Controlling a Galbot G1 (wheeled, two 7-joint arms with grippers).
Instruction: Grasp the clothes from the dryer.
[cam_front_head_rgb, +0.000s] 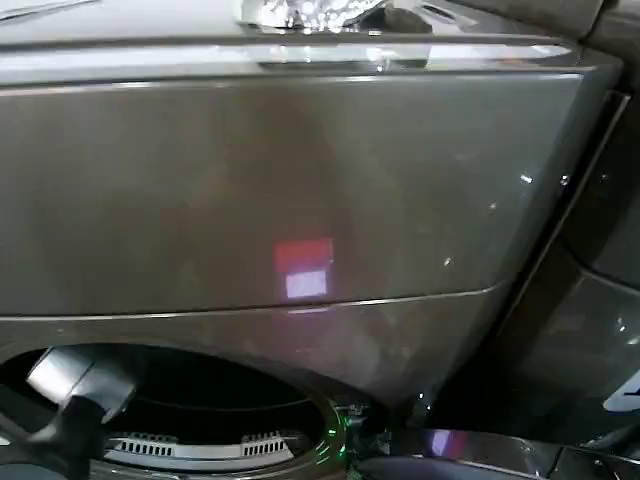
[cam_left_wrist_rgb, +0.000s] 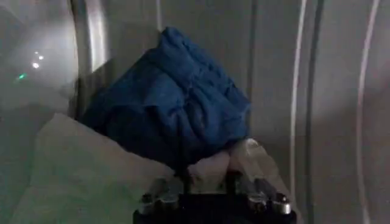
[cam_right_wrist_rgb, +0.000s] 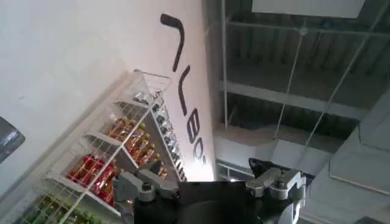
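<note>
In the head view, the bronze-brown front of the dryer (cam_front_head_rgb: 300, 190) is seen close up, its top edge catching bright light. A red and white reflection is seen on the panel just above the seam. Below the seam, the upper arc of the round porthole (cam_front_head_rgb: 200, 400) is visible, dark inside, with pale vent slots at its lower edge and small green lights at its right rim. The left arm (cam_front_head_rgb: 70, 400) is seen reaching into the opening from the lower left. A second dark machine (cam_front_head_rgb: 600, 330) stands just beside the dryer on the right. No label or writing can be read on the dryer from this angle.

In the left wrist view, the inside of the drum is shown, with ribbed grey walls. The clothes (cam_left_wrist_rgb: 170, 109) are seen as a dark blue crumpled piece resting on pale fabric (cam_left_wrist_rgb: 79, 170). The left gripper (cam_left_wrist_rgb: 213, 167) is placed at the lower edge of the blue piece; its fingertips are spread apart.

In the right wrist view, the right gripper (cam_right_wrist_rgb: 207, 195) is pointed up at a ceiling and white wall, away from the dryer; its jaws are spread. Dark lettering (cam_right_wrist_rgb: 186, 91) is painted on the wall but cannot be read whole. A white wire rack (cam_right_wrist_rgb: 116, 158) of bottles is seen beneath it.
</note>
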